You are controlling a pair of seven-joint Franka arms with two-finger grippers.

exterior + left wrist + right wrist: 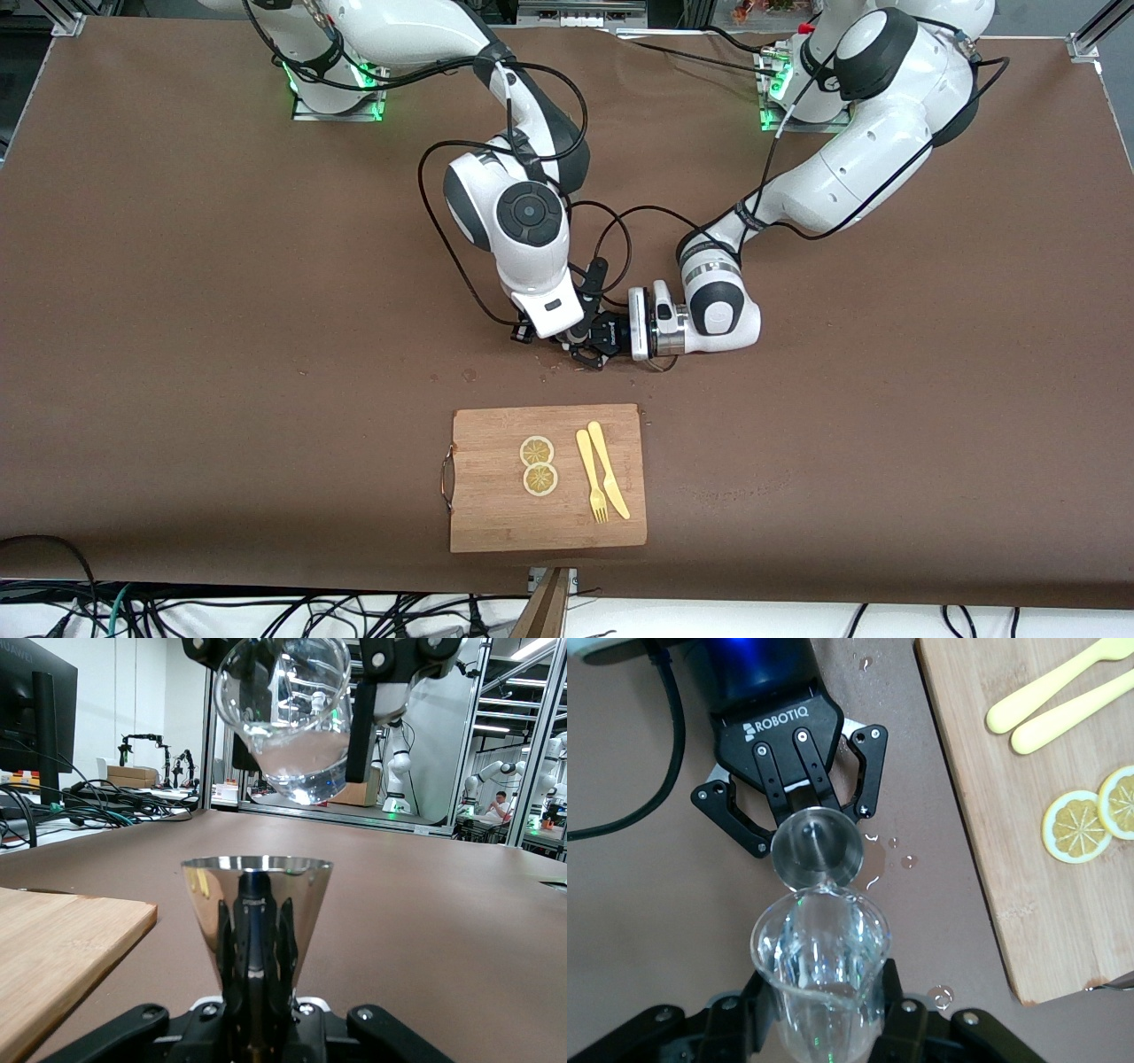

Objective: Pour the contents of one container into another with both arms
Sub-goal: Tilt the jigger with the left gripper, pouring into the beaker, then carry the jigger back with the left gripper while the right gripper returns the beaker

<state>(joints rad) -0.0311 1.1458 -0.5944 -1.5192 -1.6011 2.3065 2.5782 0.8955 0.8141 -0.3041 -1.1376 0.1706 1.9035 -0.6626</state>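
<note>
1. Over the bare table, just above the cutting board (547, 478) in the front view, both grippers meet. The right gripper (586, 347) comes down from above, and the left gripper (611, 335) reaches in sideways, low to the table. The containers are basically hidden under the wrists here, so this view only tells you the two hands are right next to each other. Lemon slices (538, 465) and a yellow fork and knife (601, 470) sit on the board, not involved.

2. In the left wrist view, the left gripper (257, 1028) is clamped on a steel cup (257, 912), upright with its mouth open upward. The glass beaker (288, 718) hangs right above it, tilted, with clear liquid pooled at its low side. That's the key bit: the beaker is over the cup's mouth, not off to one side.

3. In the right wrist view, the right gripper (824, 1028) is closed on the beaker (821, 957), whose spout points straight at the cup (818, 849). The lip looks like it's touching or overlapping the rim. Droplets (908, 861) lie on the table beside the cup, so some spillage seems likely; my guess is more tilt is all it needs.
</note>
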